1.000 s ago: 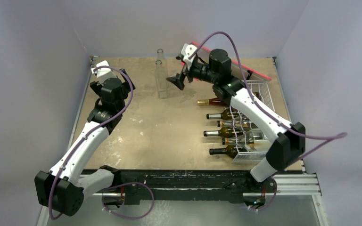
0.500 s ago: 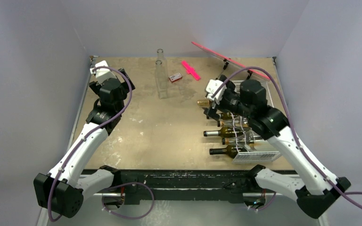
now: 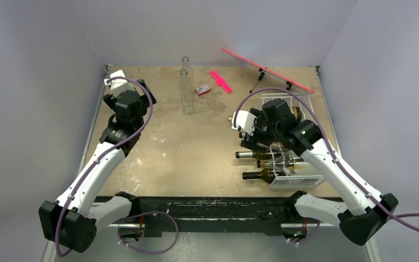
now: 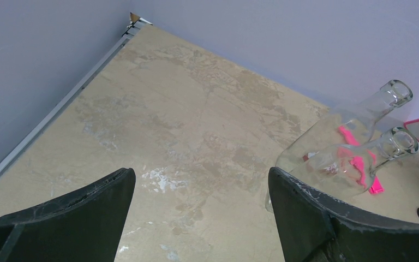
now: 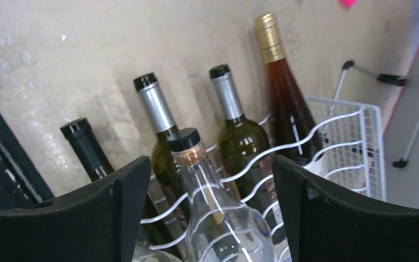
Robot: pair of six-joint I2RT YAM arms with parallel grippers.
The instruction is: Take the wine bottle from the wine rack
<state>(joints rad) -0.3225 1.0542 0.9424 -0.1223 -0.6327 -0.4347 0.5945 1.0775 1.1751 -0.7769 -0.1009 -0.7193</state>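
Wine bottle [image 5: 218,221], clear glass, lies in the wavy white-wire wine rack [image 5: 371,148].

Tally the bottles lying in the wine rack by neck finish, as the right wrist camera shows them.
Silver-foil bottles: 2
Gold-foil bottle: 1
Black-necked bottle: 1
Clear corked bottle: 1
Total: 5

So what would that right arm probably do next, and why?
Probably ease the right gripper down over the clear bottle, at its neck. Its jaws stand open, the capped neck lies between them, and the bottle rests in the wine rack, not yet gripped.
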